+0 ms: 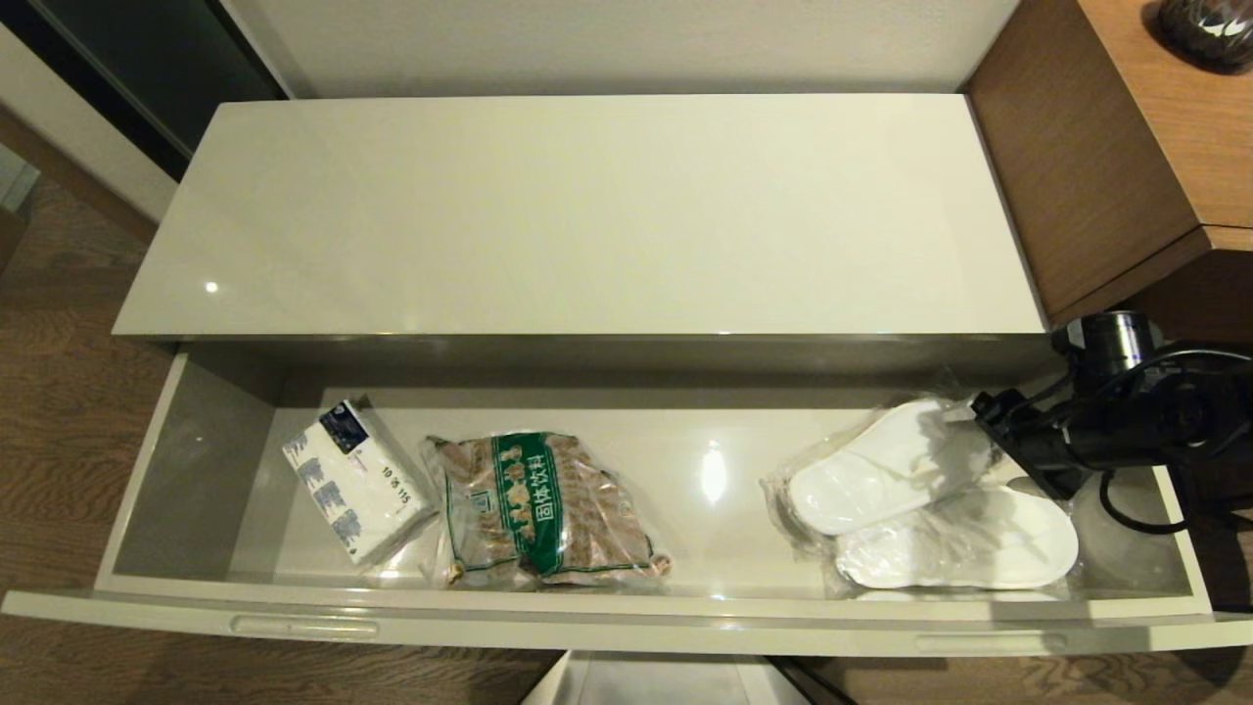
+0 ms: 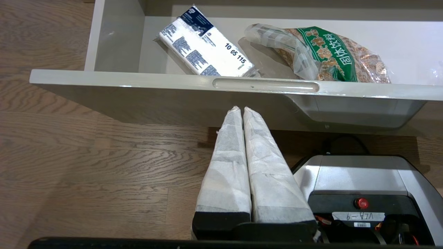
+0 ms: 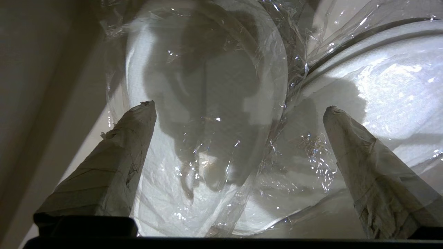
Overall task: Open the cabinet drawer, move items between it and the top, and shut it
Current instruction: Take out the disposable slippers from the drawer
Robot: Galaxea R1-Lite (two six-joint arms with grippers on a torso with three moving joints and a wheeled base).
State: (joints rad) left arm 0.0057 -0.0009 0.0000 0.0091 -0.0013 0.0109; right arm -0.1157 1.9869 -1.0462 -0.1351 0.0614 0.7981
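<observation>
The cabinet drawer (image 1: 646,627) is pulled fully out below the bare cream-white top (image 1: 587,215). Two bagged white slippers lie at its right end: one (image 1: 886,475) farther back, one (image 1: 964,548) nearer the front rim. My right gripper (image 3: 238,109) hangs open just above the heel ends of both slippers (image 3: 207,86), its taped fingers (image 3: 133,138) spread wide over the crinkly plastic. In the head view its black wrist (image 1: 1038,441) reaches in from the right. My left gripper (image 2: 240,109) is shut and empty, low in front of the drawer's front panel (image 2: 173,81).
A white-and-blue tissue pack (image 1: 354,480) and a bag of brown pieces with a green label (image 1: 538,509) lie in the drawer's left half. The brown wood desk (image 1: 1126,147) stands taller at the right. The robot base (image 2: 360,193) sits below the drawer front.
</observation>
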